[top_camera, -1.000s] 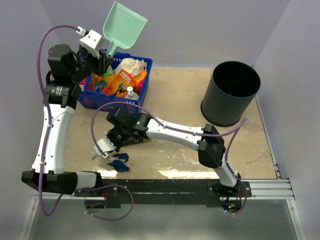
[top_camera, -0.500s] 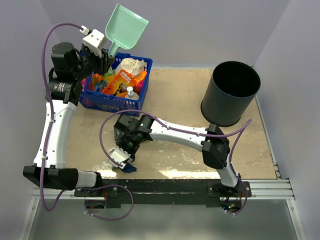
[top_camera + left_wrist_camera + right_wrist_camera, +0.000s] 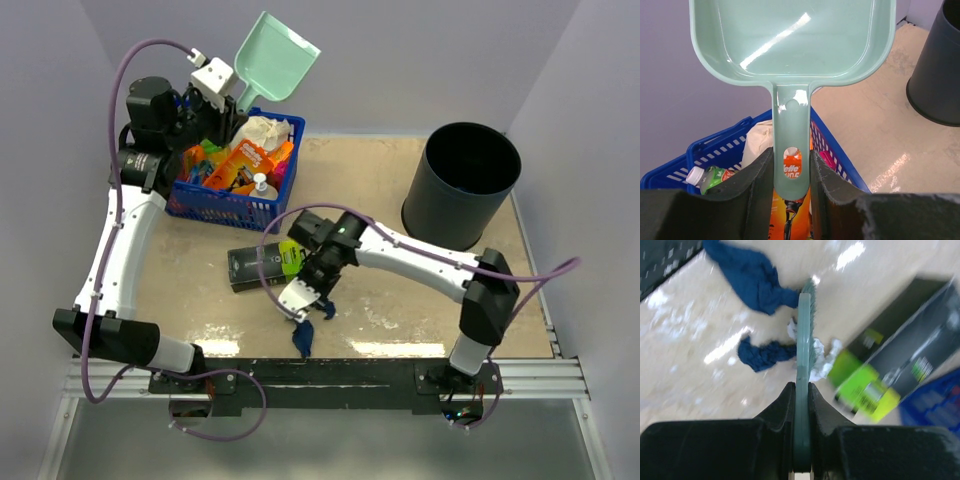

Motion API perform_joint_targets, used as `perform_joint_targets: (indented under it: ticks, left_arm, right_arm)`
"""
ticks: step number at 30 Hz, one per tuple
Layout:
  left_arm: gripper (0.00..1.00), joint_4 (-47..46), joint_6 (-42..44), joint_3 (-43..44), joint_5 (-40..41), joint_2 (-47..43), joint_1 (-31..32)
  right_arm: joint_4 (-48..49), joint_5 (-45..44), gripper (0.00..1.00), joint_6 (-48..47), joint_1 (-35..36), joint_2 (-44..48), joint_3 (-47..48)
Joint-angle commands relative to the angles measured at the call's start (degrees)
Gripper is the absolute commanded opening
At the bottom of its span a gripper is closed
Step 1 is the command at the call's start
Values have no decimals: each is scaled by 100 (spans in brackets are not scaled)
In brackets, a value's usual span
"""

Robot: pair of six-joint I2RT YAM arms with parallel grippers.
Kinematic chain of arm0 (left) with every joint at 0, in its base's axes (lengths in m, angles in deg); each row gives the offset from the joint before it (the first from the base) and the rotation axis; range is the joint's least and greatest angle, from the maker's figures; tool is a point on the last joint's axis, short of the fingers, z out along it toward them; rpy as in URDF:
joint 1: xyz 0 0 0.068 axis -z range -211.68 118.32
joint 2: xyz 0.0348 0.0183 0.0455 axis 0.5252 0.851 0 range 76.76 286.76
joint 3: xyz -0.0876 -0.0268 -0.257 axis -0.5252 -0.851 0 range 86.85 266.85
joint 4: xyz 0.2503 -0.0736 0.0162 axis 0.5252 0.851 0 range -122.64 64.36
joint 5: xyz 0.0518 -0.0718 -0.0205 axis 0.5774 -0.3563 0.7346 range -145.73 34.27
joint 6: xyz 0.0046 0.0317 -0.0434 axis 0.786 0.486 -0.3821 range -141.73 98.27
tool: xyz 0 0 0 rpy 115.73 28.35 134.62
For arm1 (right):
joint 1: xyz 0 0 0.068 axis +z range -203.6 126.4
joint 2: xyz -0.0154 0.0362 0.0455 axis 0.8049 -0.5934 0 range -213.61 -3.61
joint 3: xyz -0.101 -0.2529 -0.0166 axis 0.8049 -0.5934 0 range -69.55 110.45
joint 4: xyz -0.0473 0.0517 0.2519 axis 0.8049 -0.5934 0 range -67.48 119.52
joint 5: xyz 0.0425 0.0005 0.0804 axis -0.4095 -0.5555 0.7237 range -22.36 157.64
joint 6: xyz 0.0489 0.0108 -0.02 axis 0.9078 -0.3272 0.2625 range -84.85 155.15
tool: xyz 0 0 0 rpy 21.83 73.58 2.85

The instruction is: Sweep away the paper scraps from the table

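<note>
Blue paper scraps (image 3: 757, 282) are left on table (image 3: 690, 365), none collected; brush (image 3: 804, 330) is clamped in R gripper (image 3: 801, 392), empty dustpan (image 3: 790, 40) in L gripper (image 3: 791, 170).

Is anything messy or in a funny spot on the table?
Yes. Crumpled dark blue paper scraps and a whitish scrap lie loose on the table beside the brush. A green-and-black box lies flat and crooked outside the blue basket. The dustpan is up in the air, far from the mess.
</note>
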Motion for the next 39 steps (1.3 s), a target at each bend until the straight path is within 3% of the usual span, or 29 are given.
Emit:
perform_joint_targets:
  ticks: [1, 7, 10, 12, 17, 19, 23, 26, 32, 39]
  left_arm:
    - [0, -411, 100, 159, -85, -12, 183]
    - [0, -342, 284, -315, -23, -257, 219]
    - [0, -44, 635, -631, -6, -495, 228]
    - [0, -42, 733, -903, 205, -644, 228]
    - [0, -86, 865, -966, 486, -803, 219]
    - [0, -130, 821, -896, 679, -795, 219]
    - [0, -578, 636, -966, 1942, -900, 219]
    - [0, -552, 645, -922, 2252, -900, 219]
    - [0, -482, 610, -1115, 2156, -1084, 219]
    - [0, -412, 864, -1151, 2042, -1234, 219]
  right_arm:
    - [-1014, -778, 0, -121, -623, 717, -566]
    - [-1393, -964, 0, 167, -1590, 1735, -954]
    - [-928, -255, 0, 1597, -1994, 2096, -630]
    - [-325, 169, 0, 3046, -2179, 2247, -489]
    - [1233, 1418, 0, 6279, -2215, 2633, -1022]
    - [1525, 1541, 0, 6645, -2250, 2626, -1305]
    - [1393, 2269, 0, 6856, -2312, 2143, -1244]
    - [1979, 2587, 0, 7574, -2329, 1713, -1200]
    - [3826, 3449, 0, 10088, -2338, 1272, -1937]
    - [3354, 2993, 0, 10145, -2347, 1070, -2281]
